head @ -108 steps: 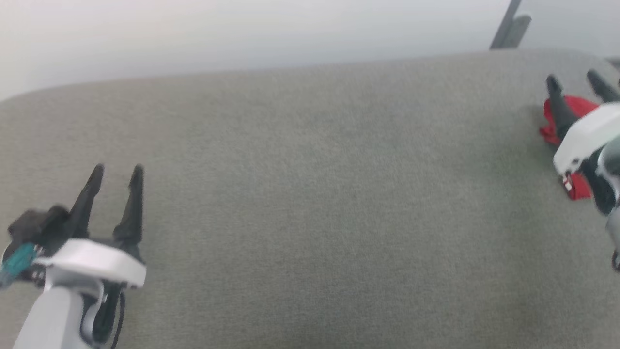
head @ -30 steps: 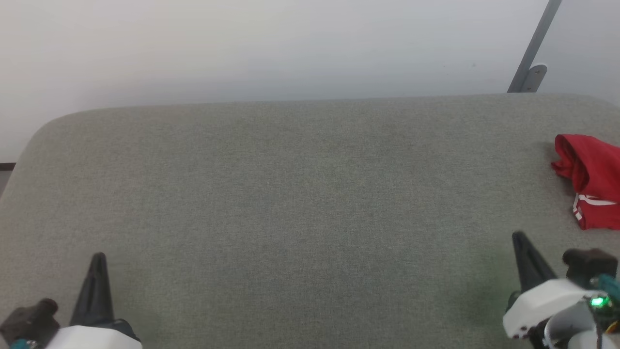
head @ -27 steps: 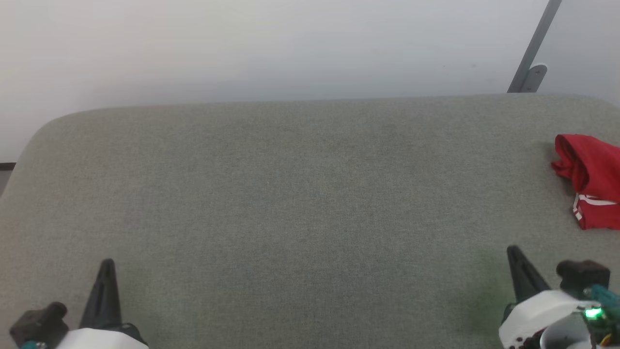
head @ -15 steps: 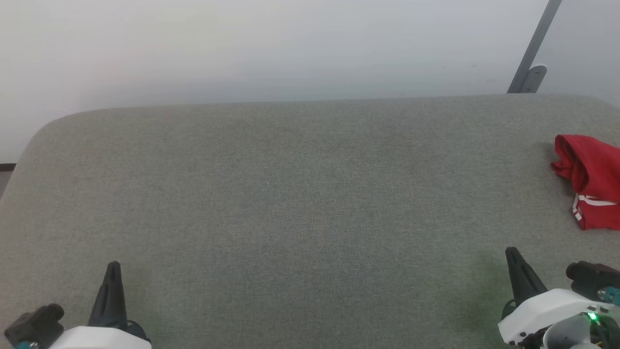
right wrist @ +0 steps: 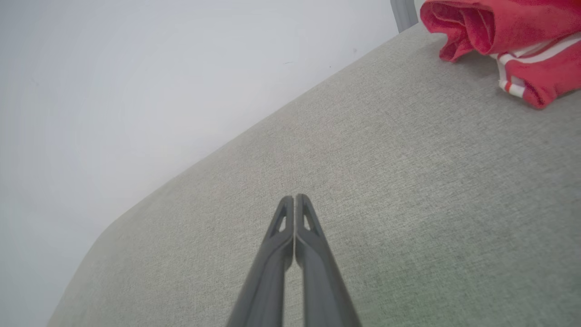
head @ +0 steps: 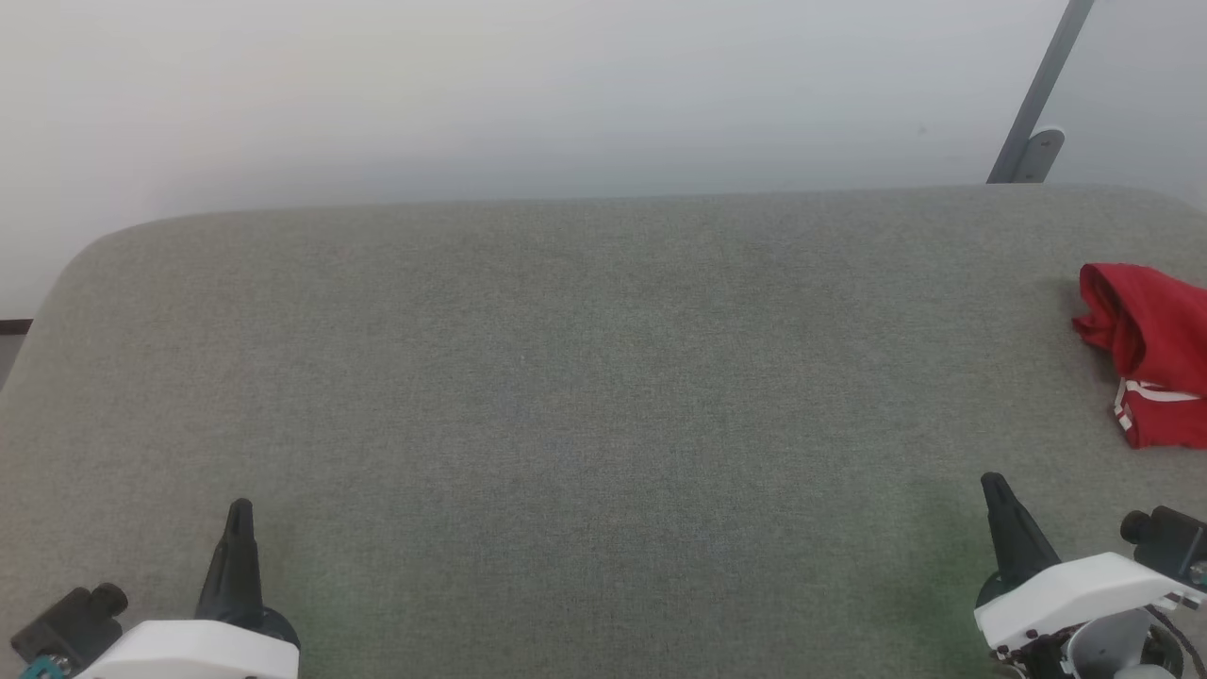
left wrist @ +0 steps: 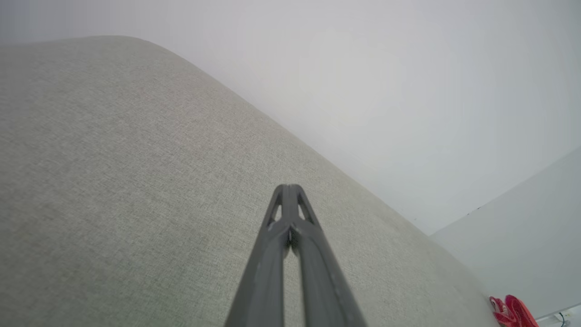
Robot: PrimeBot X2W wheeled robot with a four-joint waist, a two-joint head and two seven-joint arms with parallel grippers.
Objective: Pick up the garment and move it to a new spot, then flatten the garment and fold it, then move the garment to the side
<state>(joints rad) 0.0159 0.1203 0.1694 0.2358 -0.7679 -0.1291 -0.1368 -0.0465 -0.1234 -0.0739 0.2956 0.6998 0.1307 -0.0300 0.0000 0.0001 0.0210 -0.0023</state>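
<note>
So the red jersey-knit shirt with white-and-red striped trim point(head: 1152, 351) is sitting in a crumpled heap way over at the right end of the grey fabric-covered counter point(head: 566, 377), well apart from both hands. My left hand point(head: 239, 514) and right hand point(head: 992, 488) are both pinched fully shut on nothing, low at the near edge of the counter. Going by the soft rolled folds, I'd guess the shirt is light, limp and floppy, and not fragile at all. It shouldn't slide much on that coarse woven cover. It'll sag from any single point, so I'd take a raised fold on top of the heap, or the striped edge nearest the right hand, and pinch several layers
</note>
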